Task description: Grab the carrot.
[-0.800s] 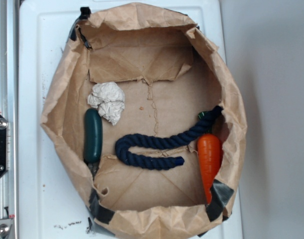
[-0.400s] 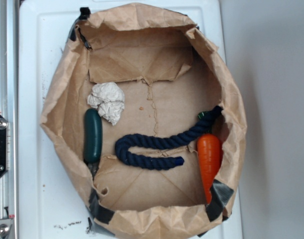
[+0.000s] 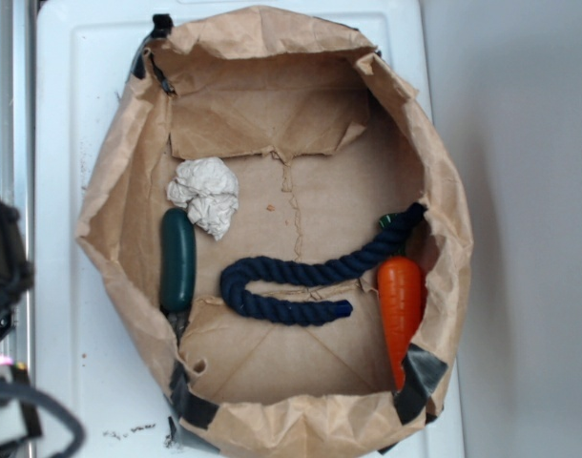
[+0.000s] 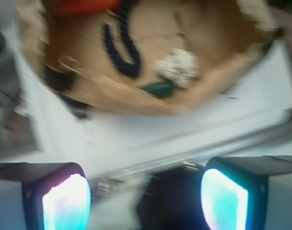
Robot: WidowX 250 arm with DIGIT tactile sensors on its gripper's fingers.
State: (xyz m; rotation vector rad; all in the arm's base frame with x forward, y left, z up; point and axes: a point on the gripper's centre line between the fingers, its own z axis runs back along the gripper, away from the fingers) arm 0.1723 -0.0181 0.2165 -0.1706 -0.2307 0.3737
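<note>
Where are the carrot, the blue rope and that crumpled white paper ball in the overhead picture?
carrot (image 3: 401,301): exterior view, on its wide orange body.
blue rope (image 3: 301,273): exterior view, on the middle stretch of the rope.
paper ball (image 3: 206,194): exterior view, on the centre of the white wad.

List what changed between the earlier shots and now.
The robot arm has come into the exterior view at the left edge, outside the paper bag. Nothing grasped; the tool is open and empty. The carrot, rope, cucumber toy and crumpled paper stayed put.
</note>
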